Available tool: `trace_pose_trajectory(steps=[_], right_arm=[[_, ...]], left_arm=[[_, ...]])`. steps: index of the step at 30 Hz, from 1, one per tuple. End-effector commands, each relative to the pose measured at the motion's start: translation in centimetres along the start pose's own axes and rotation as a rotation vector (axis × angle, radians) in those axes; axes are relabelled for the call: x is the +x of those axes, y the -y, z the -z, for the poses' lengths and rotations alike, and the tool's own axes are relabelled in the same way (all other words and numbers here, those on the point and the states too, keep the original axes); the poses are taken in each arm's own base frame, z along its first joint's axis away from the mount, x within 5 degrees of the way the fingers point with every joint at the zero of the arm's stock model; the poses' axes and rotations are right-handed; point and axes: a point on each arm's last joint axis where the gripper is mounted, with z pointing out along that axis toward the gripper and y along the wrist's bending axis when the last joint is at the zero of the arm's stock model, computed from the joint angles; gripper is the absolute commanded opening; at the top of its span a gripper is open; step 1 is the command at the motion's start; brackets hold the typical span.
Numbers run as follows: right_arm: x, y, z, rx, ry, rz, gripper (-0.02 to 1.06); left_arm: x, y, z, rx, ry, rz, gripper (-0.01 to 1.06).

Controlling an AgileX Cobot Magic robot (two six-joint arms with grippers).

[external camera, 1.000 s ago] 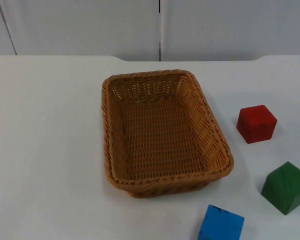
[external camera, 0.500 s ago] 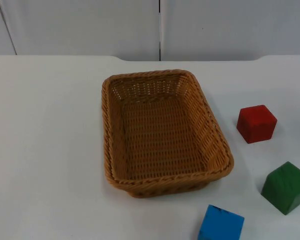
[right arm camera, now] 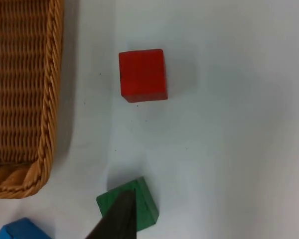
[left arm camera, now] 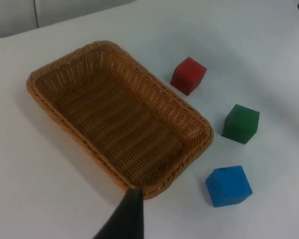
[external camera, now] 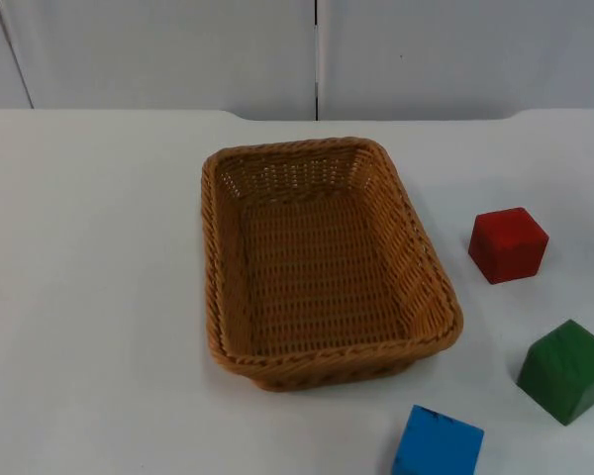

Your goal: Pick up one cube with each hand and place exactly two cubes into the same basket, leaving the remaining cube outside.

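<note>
Taking the basket (external camera: 322,262) as the landmark, the blue cube (external camera: 438,443) lies nearest the camera in the top view, just off the basket's near right corner on the white table (external camera: 89,297). A little farther back and further to the right sits the green cube (external camera: 566,371), well apart from the basket's right wall. Beyond it the red cube (external camera: 508,244) rests beside the middle of the basket's right side, with a clear gap between them. The basket itself holds no cubes. Behind it the table ends at the grey partition wall (external camera: 178,54).

The left gripper (left arm camera: 124,219) hangs above the table short of the basket's near corner, with all three cubes on the basket's far side from it. The right gripper (right arm camera: 118,219) hangs over the green cube, with the red cube beyond it and the basket's rim off to one side. Whether either gripper's fingers are spread or closed cannot be told.
</note>
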Motion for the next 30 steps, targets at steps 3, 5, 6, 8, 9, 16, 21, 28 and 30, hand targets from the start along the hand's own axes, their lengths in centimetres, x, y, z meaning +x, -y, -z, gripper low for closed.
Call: trace_pose_trajectory(steps=[3,5,6,8,9,16,21,28,30], right_arm=[[-1.2,0.1,-1.2,-0.017,0.001,-0.009,1.05],[-1.9,-0.4,-2.0,-0.019,-0.020,0.022,1.05],[-1.9,-0.4,-2.0,-0.019,-0.020,0.022,1.05],[-3.0,-1.5,-3.0,-0.032,-0.024,0.076,1.05],[-3.4,-1.9,-3.3,-0.035,-0.026,0.093,1.05],[-5.7,-3.9,-6.4,-0.059,-0.055,0.148,1.05],[-6.7,-4.0,-8.5,-0.066,-0.081,0.144,1.05],[-7.4,-3.9,-10.8,-0.065,-0.100,0.142,1.05],[-7.7,-3.9,-11.2,-0.064,-0.092,0.145,1.05]], left_arm=[[-0.8,-0.4,-0.5,0.022,-0.019,0.008,1.05],[-1.3,-0.6,-0.7,0.025,-0.026,0.010,1.05],[-1.3,-0.6,-0.7,0.025,-0.026,0.010,1.05],[-1.9,-0.8,-1.0,0.036,-0.031,0.017,1.03],[-2.1,-0.9,-1.1,0.037,-0.032,0.017,1.03],[-3.0,-1.7,-1.9,0.044,-0.058,0.034,1.02],[-3.9,-2.5,-2.5,0.037,-0.078,0.038,1.02],[-5.0,-4.6,-4.8,-0.011,-0.176,0.017,1.02],[-5.3,-4.9,-6.5,-0.014,-0.198,-0.003,1.02]])
